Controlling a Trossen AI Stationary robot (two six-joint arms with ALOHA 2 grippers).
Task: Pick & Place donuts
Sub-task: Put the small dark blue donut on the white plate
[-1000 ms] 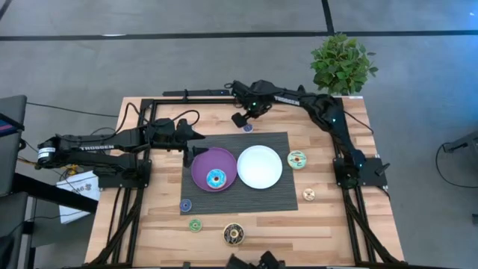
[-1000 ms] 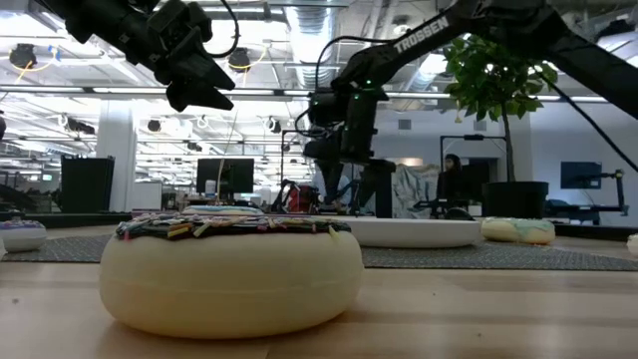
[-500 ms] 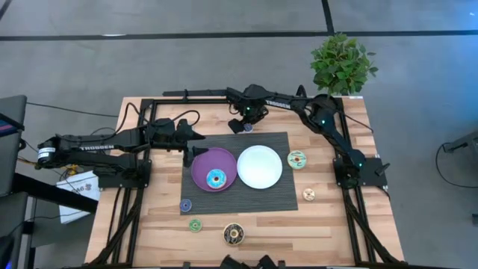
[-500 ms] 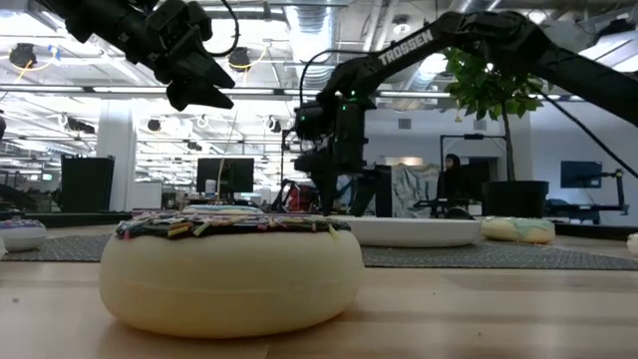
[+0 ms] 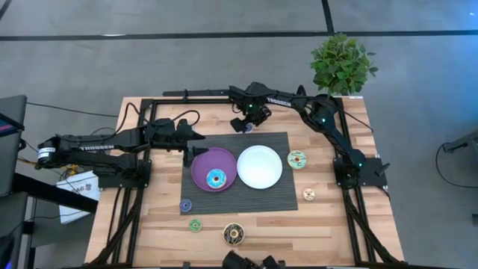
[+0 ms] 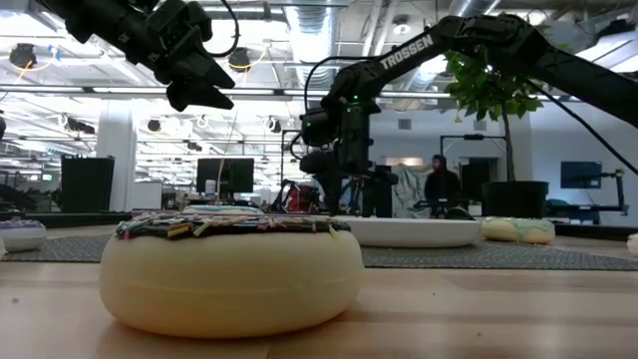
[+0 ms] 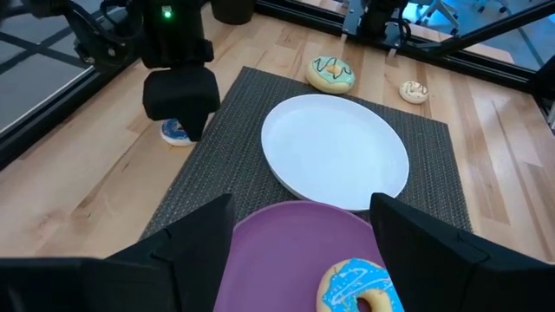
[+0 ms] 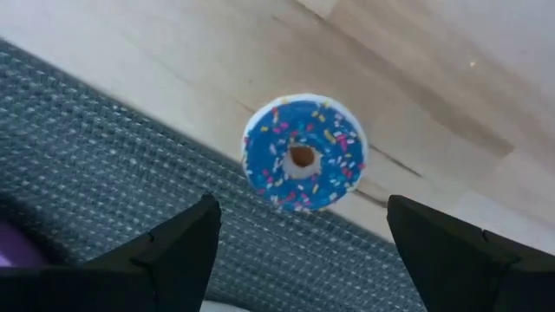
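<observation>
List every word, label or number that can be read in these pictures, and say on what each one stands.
"TROSSEN": on the left arm, high view.
"TROSSEN": on the right arm, low view.
White lettering on the right arm in the high view: too small to read.
Papers beside the table: print too small to read.

Seven small toy ring donuts show: cyan-iced, blue sprinkled, green-iced, cream, purple-blue, small green, dark brown. Two round plates: purple, white.
</observation>
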